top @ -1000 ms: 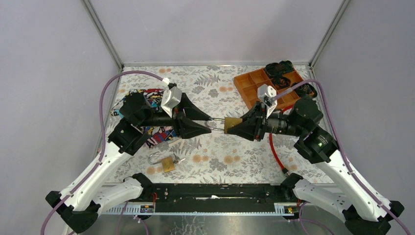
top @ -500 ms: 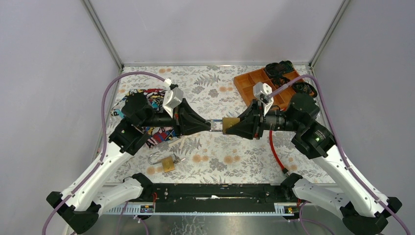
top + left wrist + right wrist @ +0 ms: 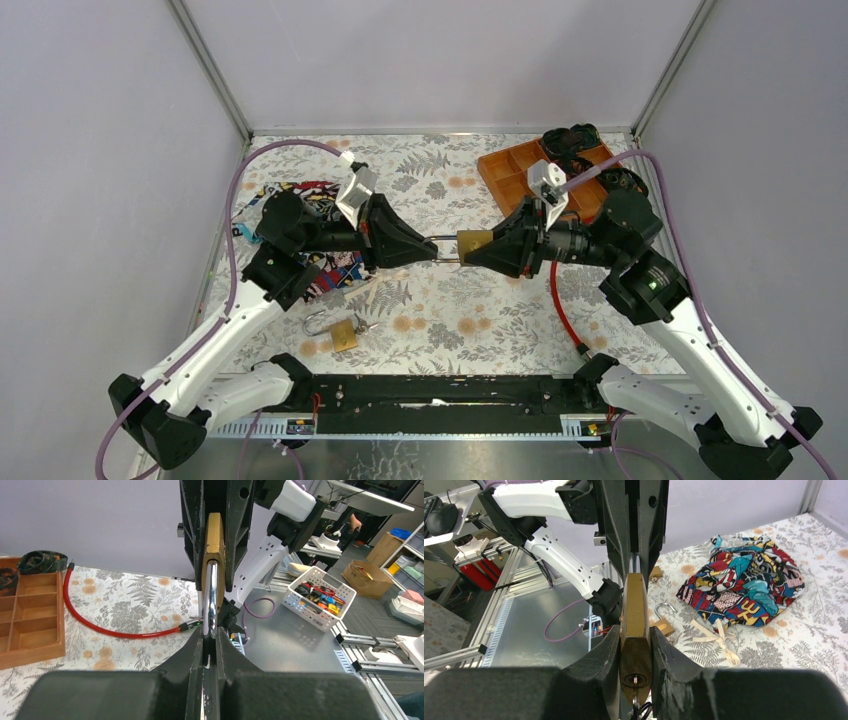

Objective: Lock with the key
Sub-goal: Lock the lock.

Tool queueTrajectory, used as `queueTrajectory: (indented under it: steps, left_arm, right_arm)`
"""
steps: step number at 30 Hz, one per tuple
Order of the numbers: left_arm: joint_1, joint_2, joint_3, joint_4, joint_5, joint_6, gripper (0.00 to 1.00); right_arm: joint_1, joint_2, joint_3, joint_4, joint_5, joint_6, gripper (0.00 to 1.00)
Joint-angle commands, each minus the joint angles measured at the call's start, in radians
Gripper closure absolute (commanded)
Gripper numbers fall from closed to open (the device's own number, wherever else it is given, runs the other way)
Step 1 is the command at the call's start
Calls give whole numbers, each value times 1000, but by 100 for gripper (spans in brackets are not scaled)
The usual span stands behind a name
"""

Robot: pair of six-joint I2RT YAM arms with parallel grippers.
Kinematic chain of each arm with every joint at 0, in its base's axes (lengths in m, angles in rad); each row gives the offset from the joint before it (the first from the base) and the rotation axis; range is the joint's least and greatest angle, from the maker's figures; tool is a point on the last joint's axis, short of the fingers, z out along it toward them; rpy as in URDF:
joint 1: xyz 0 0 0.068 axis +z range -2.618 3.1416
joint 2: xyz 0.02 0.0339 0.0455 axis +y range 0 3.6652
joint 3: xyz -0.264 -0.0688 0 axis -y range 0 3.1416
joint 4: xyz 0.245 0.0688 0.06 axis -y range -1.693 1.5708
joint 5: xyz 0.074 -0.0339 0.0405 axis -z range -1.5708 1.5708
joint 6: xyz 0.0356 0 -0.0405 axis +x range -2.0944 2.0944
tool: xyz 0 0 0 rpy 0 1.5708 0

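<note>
**Top view.** Locate the padlock (image 3: 472, 243) in mid-air above the middle of the tabletop (image 3: 440, 320), clamped between two facing claws. Read the right claw (image 3: 478, 247) as closed across the brass body and the left claw (image 3: 428, 250) as closed on the shackle (image 3: 446, 251). Disregard the second padlock (image 3: 343, 334) lying open near the front edge, the pouch (image 3: 325, 268) under the left arm and the tray (image 3: 520, 175) at the back right.

**Left wrist view.** Confirm narrow fingers pinching the steel shackle loop from both sides, with the brass body straight ahead between the right claw's fingers. Cannot tell from here whether the free shackle leg sits in its hole.

**Right wrist view.** Confirm a firm pinch on the two broad faces of the body, keyway (image 3: 634, 678) end nearest the camera. Note a dark piece in the keyway, likely the key (image 3: 636, 687), cropped too much to confirm.

**Handling.**
- Treat as rigid, dense and heavy for its bulk; not fragile.
- Expect smooth brass and polished steel to slip or pivot under a light pinch, above all under twisting load.
- Hold the body by the broad faces, clear of the keyway.
- Hold the shackle at the crown of the loop.
- Keep both parts in line when pressing shackle into body.
- Take the key, if present, by the bow only.
</note>
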Motion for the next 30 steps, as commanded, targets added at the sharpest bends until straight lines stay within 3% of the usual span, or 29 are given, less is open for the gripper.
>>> queueTrajectory:
  steps: [1, 7, 16, 18, 22, 24, 28, 30]
  left_arm:
    - [-73, 25, -15, 228, -1, -108, 100]
    - [-98, 59, 4, 413, -23, -225, 100]
    - [-153, 64, 72, 376, 76, -138, 100]
    - [-175, 75, 116, 311, 108, -96, 100]
    - [-178, 75, 236, -31, 111, 99, 100]
    - [-186, 71, 249, -49, 67, 108, 100]
    - [-216, 79, 262, -43, -9, 178, 100]
    - [-220, 86, 260, -36, -32, 204, 100]
  right_arm:
    - [4, 22, 4, 249, 103, 22, 100]
    - [-2, 67, -14, 297, 74, 32, 100]
    - [-107, 54, -87, 430, -37, 108, 100]
    - [-139, 61, -63, 427, -97, 84, 100]
    - [-218, 70, -2, 459, -260, 91, 100]
    - [-220, 103, 38, 471, -315, 120, 100]
    - [-220, 154, -21, 796, -367, 426, 100]
    - [-220, 160, -46, 901, -350, 483, 100]
